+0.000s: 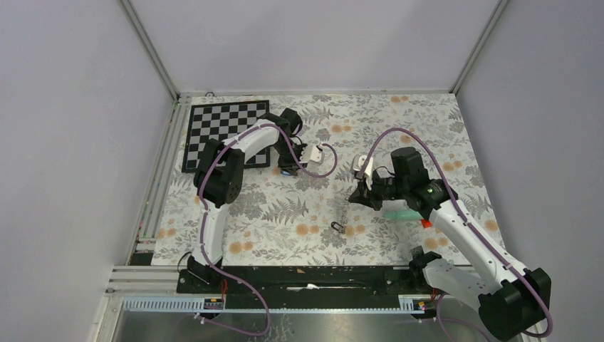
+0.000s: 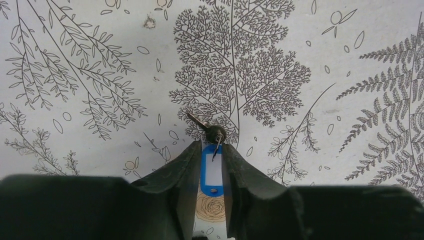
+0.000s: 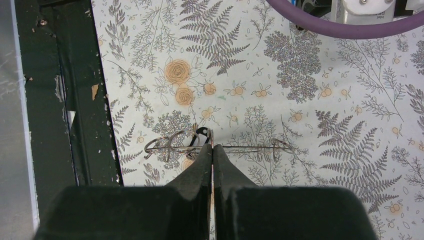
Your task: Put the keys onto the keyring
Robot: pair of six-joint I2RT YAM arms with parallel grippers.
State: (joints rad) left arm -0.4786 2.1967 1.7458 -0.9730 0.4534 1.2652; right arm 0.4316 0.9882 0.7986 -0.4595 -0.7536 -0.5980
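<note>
Only L wrist cam shows left hand [image 2: 211, 145] closing on blue-tagged key [image 2: 213, 170].

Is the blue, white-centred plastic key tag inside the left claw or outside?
Inside: the blue tag lies between the left gripper's fingers; grip unclear.

Colours, quick rundown: my fingers [image 2: 185, 175] are plain black. The key tag [image 2: 212, 172] is bright blue with a white middle, and the key [image 2: 215, 134] is dark, dull metal. The tablecloth [image 2: 300, 50] is off-white with grey fern prints and orange roses. The keyring [image 3: 172, 142] is silvery grey, the cable [image 3: 320, 25] purple and the chequered board [image 1: 224, 132] black-and-white.
</note>
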